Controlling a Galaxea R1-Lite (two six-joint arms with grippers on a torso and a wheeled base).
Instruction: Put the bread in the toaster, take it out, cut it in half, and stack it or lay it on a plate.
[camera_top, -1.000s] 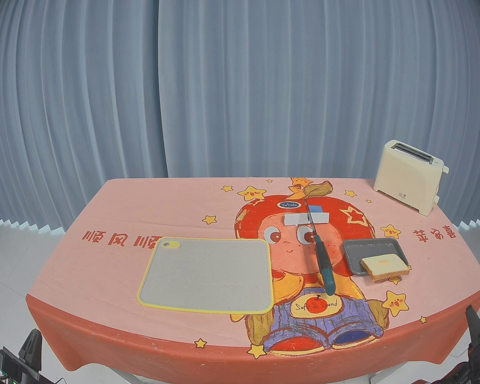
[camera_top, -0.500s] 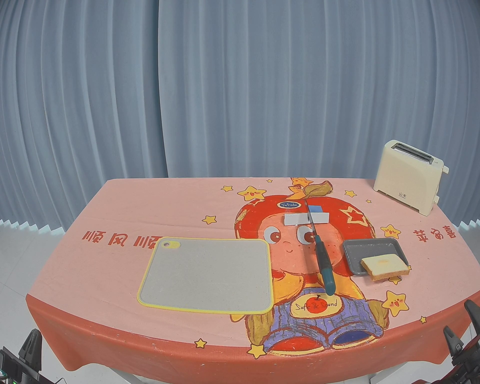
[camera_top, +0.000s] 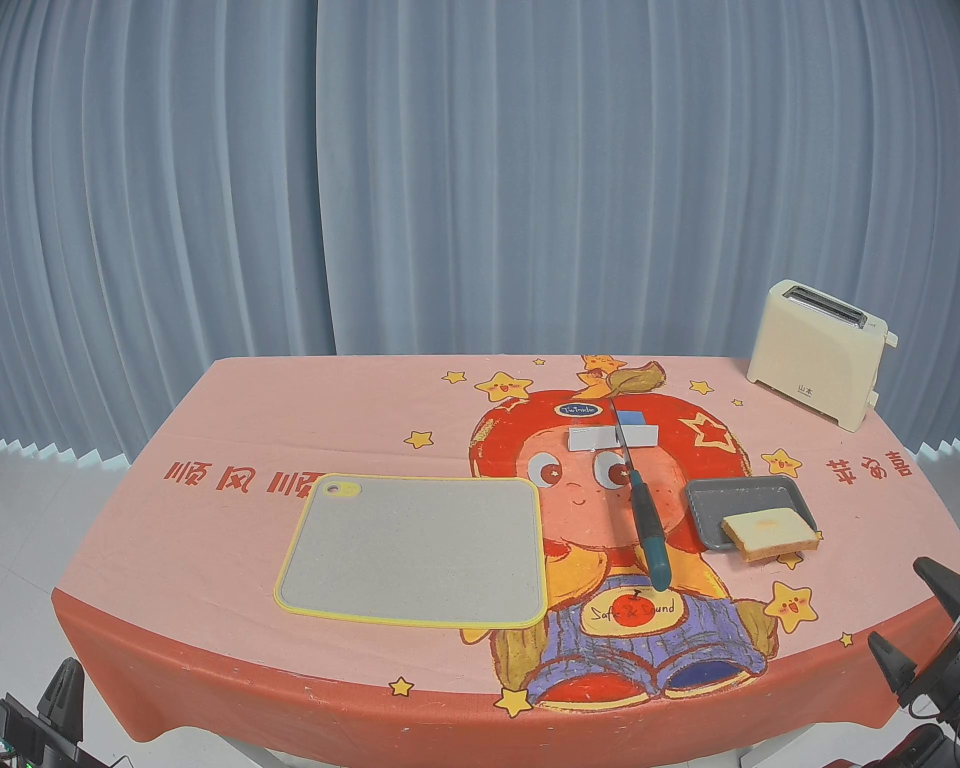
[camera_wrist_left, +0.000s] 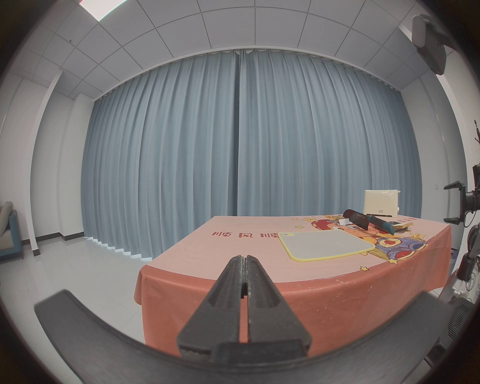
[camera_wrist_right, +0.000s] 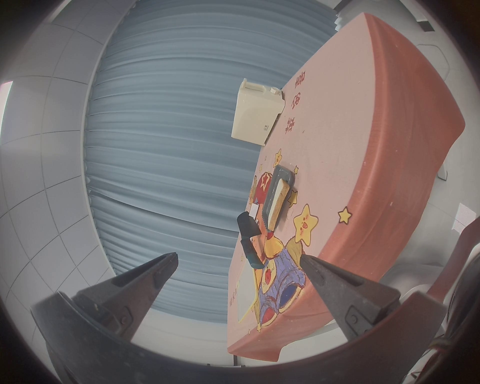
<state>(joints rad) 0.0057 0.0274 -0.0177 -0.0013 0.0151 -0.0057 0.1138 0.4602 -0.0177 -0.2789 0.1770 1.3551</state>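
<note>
I see the bread (camera_top: 770, 531) lying on the plate (camera_top: 745, 493), seemingly overhanging its near rim. My right gripper (camera_top: 903, 605) hangs low, nearer than the plate, tilted, fingers spread wide and empty. My left gripper (camera_wrist_left: 243, 261) sits far left of the plate, clenched on nothing.

A test studio: panel ceiling (camera_wrist_left: 255, 25), wall-wide curtains (camera_top: 500, 180), one clothed table (camera_top: 300, 420).

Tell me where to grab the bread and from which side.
Pinch the bread by its overhanging near edge, across the thickness, probably coming low from the near right with the open right gripper. It lies propped on the tray, whose rim lifts that edge.
</note>
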